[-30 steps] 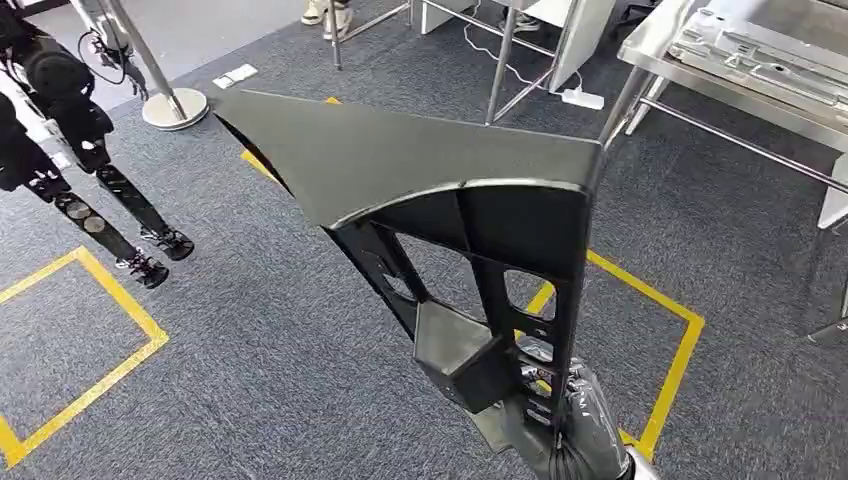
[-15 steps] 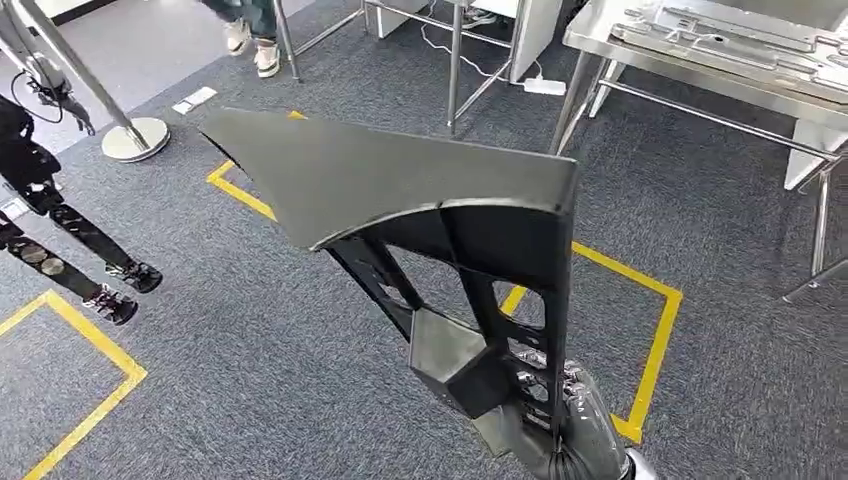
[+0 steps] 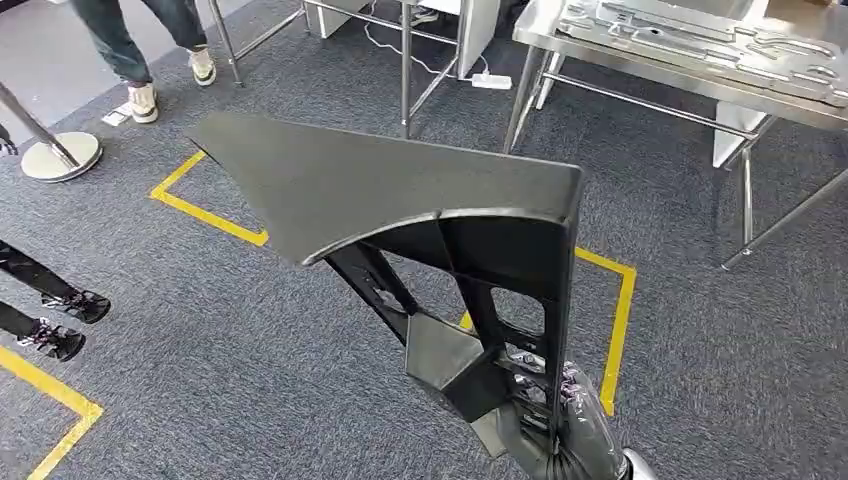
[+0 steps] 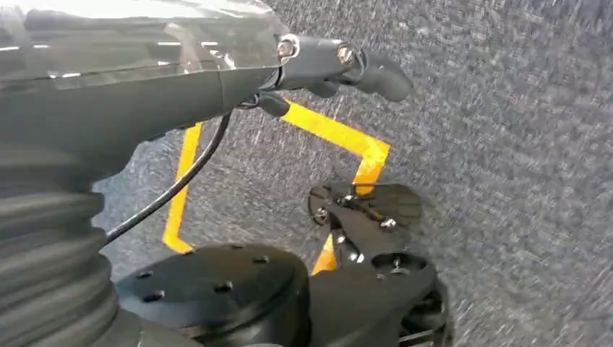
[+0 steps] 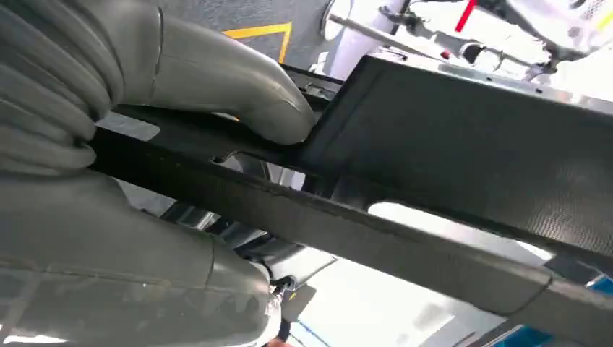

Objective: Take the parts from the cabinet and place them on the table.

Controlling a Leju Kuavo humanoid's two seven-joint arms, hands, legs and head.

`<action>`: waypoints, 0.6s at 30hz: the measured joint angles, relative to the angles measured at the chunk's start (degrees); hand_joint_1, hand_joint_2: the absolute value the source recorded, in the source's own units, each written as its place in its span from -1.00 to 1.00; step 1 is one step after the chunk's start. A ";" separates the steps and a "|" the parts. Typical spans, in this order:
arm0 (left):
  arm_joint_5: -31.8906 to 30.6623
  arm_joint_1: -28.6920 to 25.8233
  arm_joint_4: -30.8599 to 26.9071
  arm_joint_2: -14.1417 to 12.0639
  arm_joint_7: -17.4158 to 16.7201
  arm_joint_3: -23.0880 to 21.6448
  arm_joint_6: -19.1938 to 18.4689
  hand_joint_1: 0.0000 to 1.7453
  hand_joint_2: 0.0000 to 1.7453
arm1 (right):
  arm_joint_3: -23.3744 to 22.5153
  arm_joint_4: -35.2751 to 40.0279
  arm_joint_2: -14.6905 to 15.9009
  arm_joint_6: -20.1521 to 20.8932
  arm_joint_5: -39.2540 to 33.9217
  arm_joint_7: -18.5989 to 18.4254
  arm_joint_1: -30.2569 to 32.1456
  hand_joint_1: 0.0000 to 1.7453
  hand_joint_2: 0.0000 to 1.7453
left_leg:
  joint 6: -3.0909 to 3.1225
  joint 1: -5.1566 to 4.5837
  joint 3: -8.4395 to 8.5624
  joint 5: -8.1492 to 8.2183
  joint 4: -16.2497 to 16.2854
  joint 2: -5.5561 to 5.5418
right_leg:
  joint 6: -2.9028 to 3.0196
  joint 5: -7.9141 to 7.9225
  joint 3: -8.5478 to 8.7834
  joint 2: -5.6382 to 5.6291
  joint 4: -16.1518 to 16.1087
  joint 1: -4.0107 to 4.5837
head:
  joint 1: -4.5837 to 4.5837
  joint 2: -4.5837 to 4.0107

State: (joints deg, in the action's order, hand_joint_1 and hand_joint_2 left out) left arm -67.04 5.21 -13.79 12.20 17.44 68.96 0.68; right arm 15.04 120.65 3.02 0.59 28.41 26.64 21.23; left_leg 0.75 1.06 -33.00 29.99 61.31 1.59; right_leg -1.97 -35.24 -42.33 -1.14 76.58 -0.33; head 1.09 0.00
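Observation:
A large black triangular part (image 3: 400, 185) with a ribbed, cut-out frame stands up in front of me, wide flat face uppermost. My right hand (image 3: 578, 425) grips its narrow lower end at the bottom of the head view. In the right wrist view the grey thumb (image 5: 246, 90) presses on a rib of the black part (image 5: 470, 144). The steel table (image 3: 640, 65) stands at the upper right and bears flat grey metal parts (image 3: 700, 30). My left hand (image 4: 181, 87) hangs over the carpet holding nothing, a dark finger (image 4: 376, 72) stretched out.
A person's legs (image 3: 135, 45) stand at the upper left beside a round stand base (image 3: 58, 155). Another robot's black feet (image 3: 60, 310) are at the left edge. Yellow tape (image 3: 618, 320) marks squares on the grey carpet. A second steel frame (image 3: 405, 60) stands behind.
The whole picture has shifted: my view has turned, so the steel table has slid towards the middle and the other robot and the stand towards the left edge. The part stays in my right hand.

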 joint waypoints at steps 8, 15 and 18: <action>-0.15 0.21 0.00 0.00 0.13 -0.02 -0.15 -1.00 1.00 | -0.07 0.00 0.09 0.00 -0.87 -0.02 -0.08 1.00 1.00 | -1.43 -0.51 1.54 0.88 -0.78 3.03 | 1.01 7.62 7.39 3.00 -16.65 1.14 | -0.07 0.00; 0.09 0.06 0.00 0.00 -0.02 -0.02 -0.79 -1.00 1.00 | -0.07 -0.04 0.15 0.07 -1.11 -0.04 -0.24 1.00 1.00 | -2.22 -0.43 -6.32 7.89 16.28 -1.33 | 2.60 7.54 8.85 -0.03 -17.42 0.24 | -0.17 0.00; 0.20 0.09 0.00 -0.09 0.00 0.00 -0.87 -1.00 1.00 | -0.07 -0.07 0.15 0.07 -1.11 -0.04 -0.23 1.00 1.00 | -2.25 -0.21 -2.79 1.25 6.82 -1.78 | 2.20 7.17 9.29 -1.80 -17.21 -0.04 | -0.17 0.00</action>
State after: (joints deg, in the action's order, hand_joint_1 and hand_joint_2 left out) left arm -66.84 5.31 -13.79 12.11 17.44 68.96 -0.20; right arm 14.97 120.58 3.17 0.66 27.30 26.60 21.00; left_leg -1.50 0.85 -35.79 31.24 68.13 -0.19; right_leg 0.23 -28.07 -33.04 -2.94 59.37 -0.37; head 0.92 0.00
